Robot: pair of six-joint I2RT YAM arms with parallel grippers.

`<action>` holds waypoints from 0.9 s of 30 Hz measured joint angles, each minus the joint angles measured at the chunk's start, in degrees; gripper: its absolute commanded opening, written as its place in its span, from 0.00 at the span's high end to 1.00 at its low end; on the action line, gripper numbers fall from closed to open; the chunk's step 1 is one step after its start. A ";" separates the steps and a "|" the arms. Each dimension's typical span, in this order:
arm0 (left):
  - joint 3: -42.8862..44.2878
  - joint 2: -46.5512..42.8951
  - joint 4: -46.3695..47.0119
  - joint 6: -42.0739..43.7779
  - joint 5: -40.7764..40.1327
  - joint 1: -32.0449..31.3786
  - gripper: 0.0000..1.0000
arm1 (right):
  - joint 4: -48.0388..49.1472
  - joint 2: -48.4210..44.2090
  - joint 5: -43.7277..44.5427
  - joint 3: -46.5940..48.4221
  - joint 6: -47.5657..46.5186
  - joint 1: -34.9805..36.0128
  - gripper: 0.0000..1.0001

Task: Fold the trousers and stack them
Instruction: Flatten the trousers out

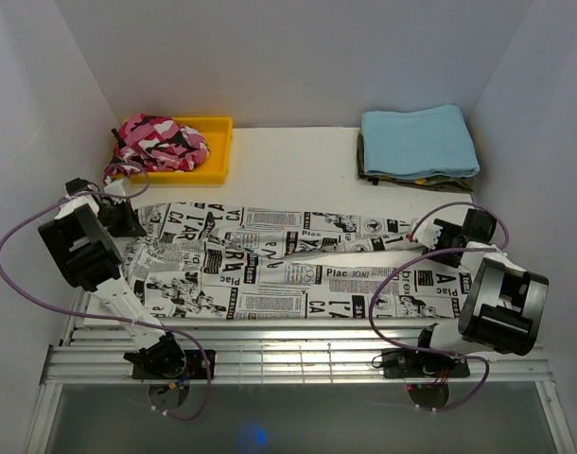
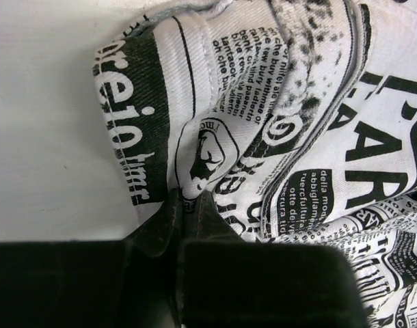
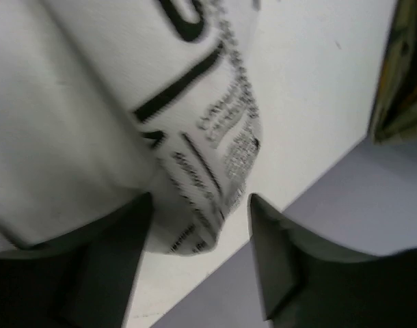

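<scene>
Several "Plac" headlines repeat across the trousers [image 1: 270, 270]

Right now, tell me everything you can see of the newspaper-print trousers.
The trousers are white woven cloth printed all over with black newspaper text and pictures. They lie stretched sideways across the white table, rumpled, legs side by side, not folded. The left gripper pinches their left end; their right end sits between the fingers of the right gripper, though whether it is clamped is unclear.

Trousers [image 3: 195, 130] hem between parted jaws
</scene>
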 measured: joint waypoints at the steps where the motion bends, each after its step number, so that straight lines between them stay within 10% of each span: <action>1: 0.00 0.00 0.00 0.09 0.02 0.00 0.79 | 1.38 0.66 0.79 -0.11 -0.92 -0.04 0.08; 6: 0.13 -0.94 -1.36 3.76 2.25 0.00 0.41 | 0.37 0.31 1.81 6.10 -2.34 -1.75 0.10; 17: 11.61 -1.55 -6.93 12.63 3.72 -1.68 0.35 | -26.10 3.87 -10.78 37.31 -0.76 -5.25 0.04; 21: 14.67 1.27 -6.75 15.15 2.29 -4.72 0.35 | -38.10 16.59 -14.75 47.78 3.93 -3.87 0.30; 27: 20.59 7.54 -7.82 15.32 0.92 -6.93 0.35 | -57.05 35.74 -12.48 58.60 -5.99 -1.01 0.17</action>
